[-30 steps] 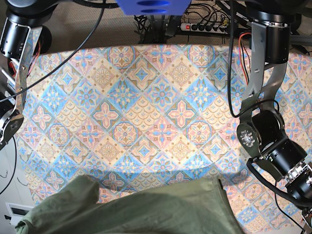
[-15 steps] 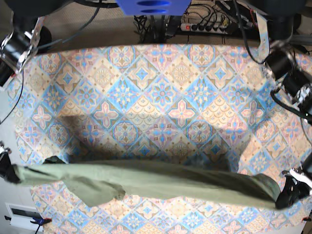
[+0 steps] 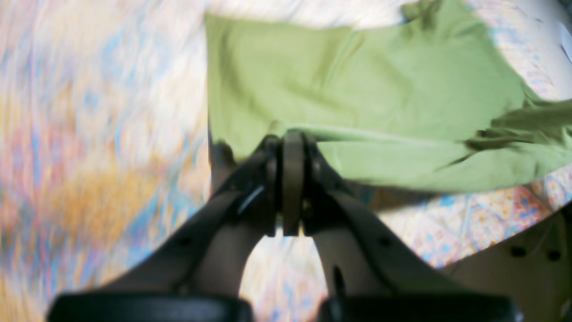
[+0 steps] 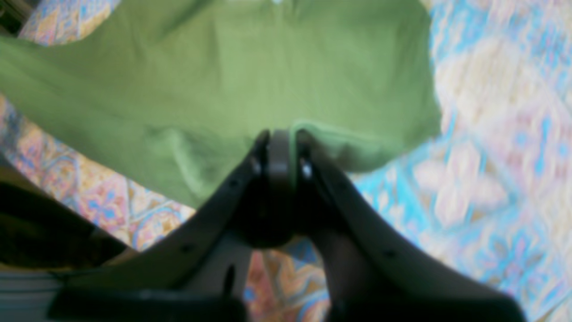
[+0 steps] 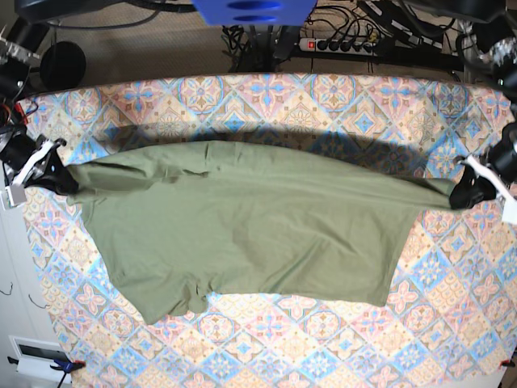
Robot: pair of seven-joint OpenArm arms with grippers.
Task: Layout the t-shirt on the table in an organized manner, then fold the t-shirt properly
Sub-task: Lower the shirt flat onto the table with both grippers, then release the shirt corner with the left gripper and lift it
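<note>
The t-shirt [image 5: 242, 234] hangs stretched between my two claws, spanning almost from one side edge of the table [image 5: 323, 105] to the other, its upper edge pulled into a taut line towards the far edge and its lower part draped on the patterned cloth. My left claw [image 3: 292, 147] is pressed together, pinching one end of the fabric; my right claw [image 4: 279, 143] is likewise closed on the opposite end. I judge this to be the laying-out step: the next move calls for lowering both ends together, keeping tension so the cloth settles flat without bunching. Both wrist views are blurred, so I cannot tell which part of the shirt each claw grips. The sleeves and collar are hard to make out.
</note>
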